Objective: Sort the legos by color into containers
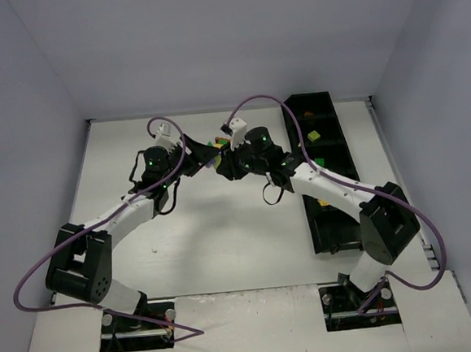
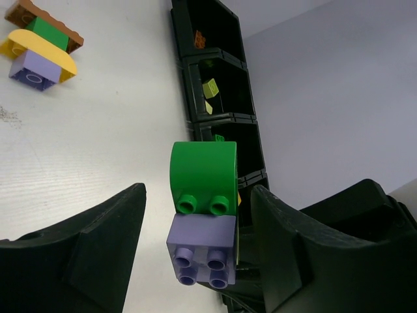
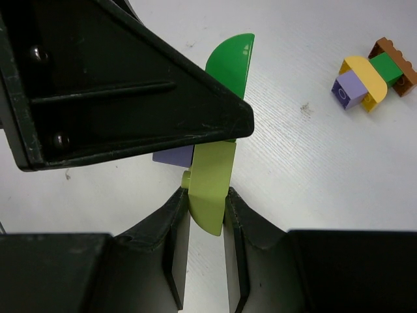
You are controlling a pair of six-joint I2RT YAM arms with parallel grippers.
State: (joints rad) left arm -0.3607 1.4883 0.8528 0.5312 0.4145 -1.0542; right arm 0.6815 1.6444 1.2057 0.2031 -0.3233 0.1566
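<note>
A: Where are we w/ the sort?

B: Early-ish, we'd say. The tray [image 2: 220, 119] has a few in: an orange-brown brick [image 2: 199, 40] in one compartment, lime bits [image 2: 210, 90] in the next, a scrap of green [image 2: 217, 137] in the one after. Other compartments we can't read.

A: And the grippers?

B: Right gripper [image 3: 207, 215] is clamped on a lime piece [image 3: 210, 182], which is stuck to a green curved brick [image 2: 202, 171] and a lilac brick [image 2: 201, 251]. The whole clump is held up off the table, well apart from the tray. Left gripper [image 2: 199, 202] has its jaws apart, one each side of the green/lilac pair, not touching afaict.

A: So a pull-apart?

B: Prob. We reckon left must close on green + lilac so we can split them off the lime. 3 colours, so 3 drops.

A: Anything else left?

B: A second clump [image 2: 40, 45] on the table: brown, green, yellow, lilac, all joined. Needs splitting & binning too. More left than done, imo.
</note>
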